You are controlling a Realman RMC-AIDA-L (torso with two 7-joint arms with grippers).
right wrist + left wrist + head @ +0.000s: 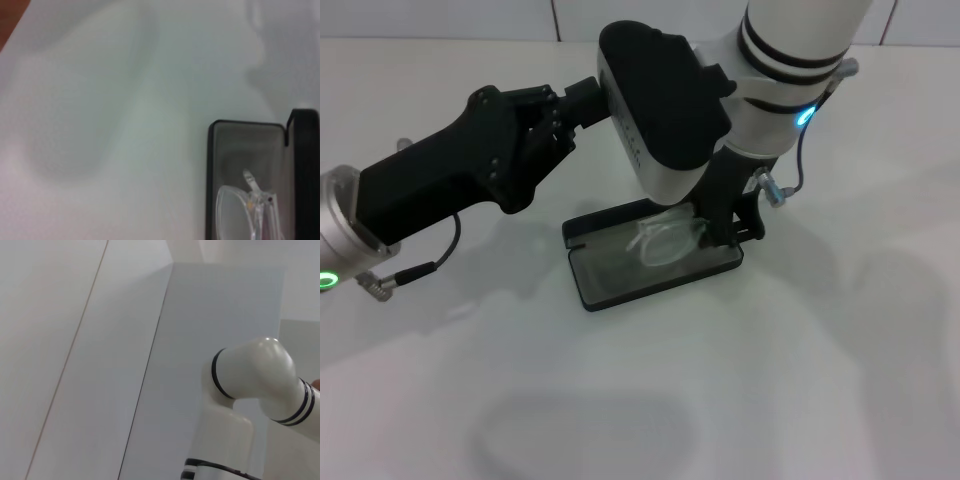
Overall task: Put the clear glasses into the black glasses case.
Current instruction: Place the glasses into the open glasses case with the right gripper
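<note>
The black glasses case (582, 285) lies open on the white table in the middle of the head view, grey lining up and lid (605, 222) folded back behind it. The clear glasses (665, 240) hang from my right gripper, above the tray's right half. My right gripper (732, 225) reaches down at the case's right end, holding the glasses; the arm's white housing hides the contact. In the right wrist view the glasses (240, 210) are held over the case (210, 175). My left gripper (582, 98) hovers above and behind the case's left end, apart from it.
The white table (800, 380) spreads all around the case. A white wall runs along the back. The left wrist view shows only the wall and my right arm's white elbow (250, 375). A cable loop (800, 165) hangs off the right wrist.
</note>
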